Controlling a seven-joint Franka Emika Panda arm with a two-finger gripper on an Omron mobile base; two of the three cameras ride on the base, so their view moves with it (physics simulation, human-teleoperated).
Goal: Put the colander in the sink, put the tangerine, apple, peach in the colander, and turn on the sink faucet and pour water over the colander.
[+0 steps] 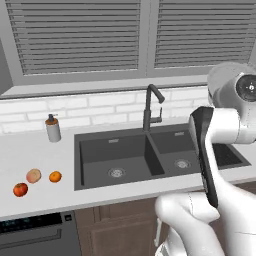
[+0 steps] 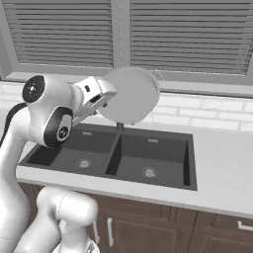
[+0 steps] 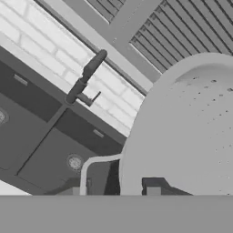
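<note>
Kitchen wall with window

Grey slatted blinds (image 1: 75, 35) hang above a white brick backsplash (image 1: 100, 107); a pale counter (image 2: 222, 168) tops brown cabinets (image 2: 148, 232).

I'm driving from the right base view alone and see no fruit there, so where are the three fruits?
Observer: In the left base view, the glossy red apple, pale tan-pink peach and small orange tangerine lie on the white counter, left of the dark double-basin sink.
Operator: The round white-grey perforated colander hides the faucet from me.
Observer: The tall black gooseneck faucet stands behind the divider between the basins.
Operator: Anything else there?
Observer: A grey soap dispenser stands by the wall behind the fruit.
</note>
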